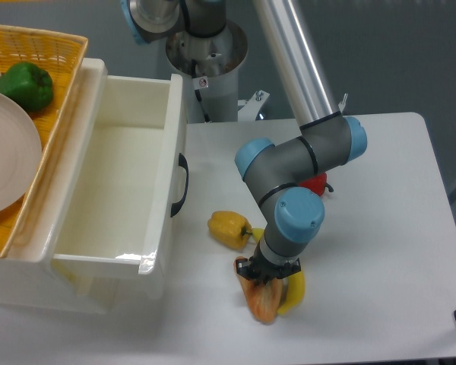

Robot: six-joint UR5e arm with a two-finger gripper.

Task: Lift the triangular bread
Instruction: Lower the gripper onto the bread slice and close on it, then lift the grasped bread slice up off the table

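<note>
Lying near the front edge of the white table (380,228), the triangular bread (260,299) sits just beside a banana (292,293), which touches its right side. We see the gripper (265,273) pressed down on the bread's upper end, fingers drawn narrow around it. A yellow pepper (228,228) rests just left of the arm. Farther left stands an open white drawer (129,190), and beyond it a wicker basket (53,53) holds a green pepper (24,85) and a plate (7,163).
</note>
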